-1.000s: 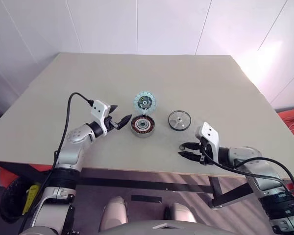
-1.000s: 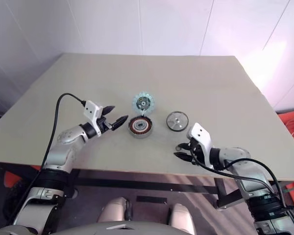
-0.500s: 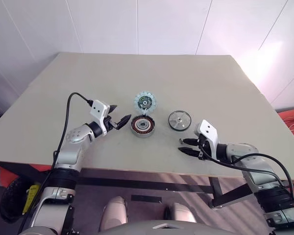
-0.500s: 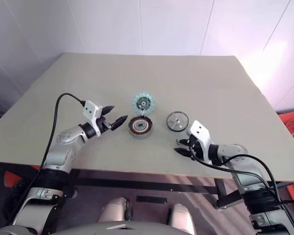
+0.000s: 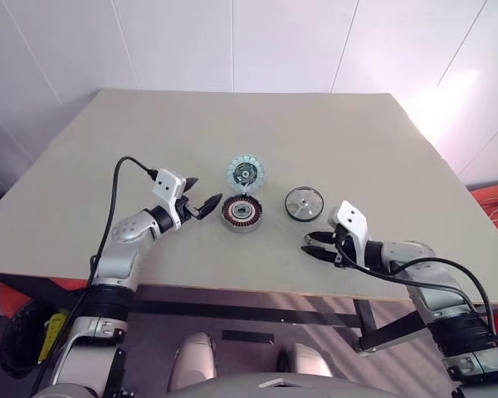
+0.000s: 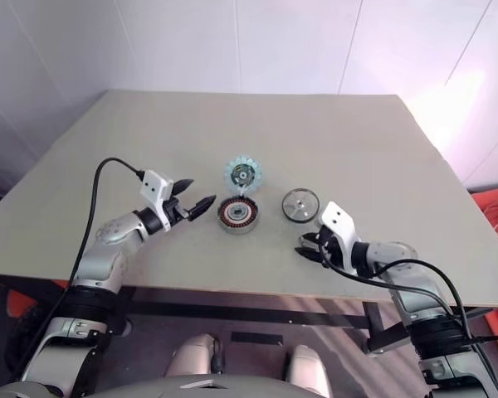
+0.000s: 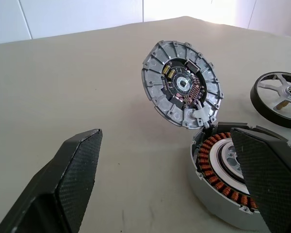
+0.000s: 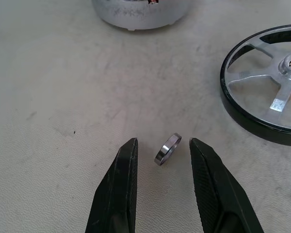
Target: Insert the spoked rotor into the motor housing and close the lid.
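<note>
Left gripper: your fingers spread wide, empty, just left of the motor housing.
Lid: tilted up behind the housing.
Spoked rotor: flat, bare table beyond.
Right gripper: part-open around a small ring, near your front edge.

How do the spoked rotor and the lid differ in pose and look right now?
The spoked rotor lies flat on the table, right of the motor housing; the lid stands tilted up behind the housing, attached at its rim. The rotor has a dark rim, silvery spokes and open gaps; the lid shows a pale segmented ring around a dark centre with small parts. Both are round discs of similar width, and neither is in a pincer.
</note>
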### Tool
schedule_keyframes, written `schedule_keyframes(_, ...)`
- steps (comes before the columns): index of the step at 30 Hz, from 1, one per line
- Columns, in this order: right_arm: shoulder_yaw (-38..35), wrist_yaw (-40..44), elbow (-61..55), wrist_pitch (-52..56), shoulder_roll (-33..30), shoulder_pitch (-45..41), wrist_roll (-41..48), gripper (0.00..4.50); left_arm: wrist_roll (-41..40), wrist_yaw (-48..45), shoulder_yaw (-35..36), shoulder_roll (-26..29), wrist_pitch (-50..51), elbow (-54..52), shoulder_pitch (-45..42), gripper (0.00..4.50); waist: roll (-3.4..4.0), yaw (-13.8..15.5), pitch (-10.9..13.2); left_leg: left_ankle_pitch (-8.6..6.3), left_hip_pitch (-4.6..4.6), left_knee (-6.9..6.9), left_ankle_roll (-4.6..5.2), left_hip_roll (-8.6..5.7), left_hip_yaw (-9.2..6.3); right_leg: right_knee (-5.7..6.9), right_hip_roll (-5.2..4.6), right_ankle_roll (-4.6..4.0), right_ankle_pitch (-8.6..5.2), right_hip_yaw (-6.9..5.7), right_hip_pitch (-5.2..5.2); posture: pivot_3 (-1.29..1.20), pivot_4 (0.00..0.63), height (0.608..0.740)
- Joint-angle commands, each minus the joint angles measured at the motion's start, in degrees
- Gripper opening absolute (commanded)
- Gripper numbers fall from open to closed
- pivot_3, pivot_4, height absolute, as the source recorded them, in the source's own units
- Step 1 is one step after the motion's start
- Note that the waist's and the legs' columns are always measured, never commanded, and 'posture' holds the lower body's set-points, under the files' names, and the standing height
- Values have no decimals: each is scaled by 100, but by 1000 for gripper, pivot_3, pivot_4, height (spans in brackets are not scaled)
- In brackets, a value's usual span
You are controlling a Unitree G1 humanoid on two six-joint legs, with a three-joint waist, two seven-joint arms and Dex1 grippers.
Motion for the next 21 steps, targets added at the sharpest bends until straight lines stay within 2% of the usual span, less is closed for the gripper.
schedule_keyframes(1,-219,-42,-408,41,23,-181,226,1865,-46,2,96,29,-72,-152,-93,4500,0,0,0,0,0,0,0,0,0,0,0,0,0,0,0,0,0,740)
schedule_keyframes(12,-145,-255,-361,21,154,-422,166,1865,-34,2,77,3,-81,-113,-153,4500,-1,8,0,0,0,0,0,-1,0,1,0,0,0,1,1,0,0,740)
schedule_keyframes(21,-145,-184,-498,117,60,-77,239,1865,-37,5,119,45,-91,-112,-149,4500,-1,8,0,0,0,0,0,0,0,1,0,0,0,1,0,0,0,740)
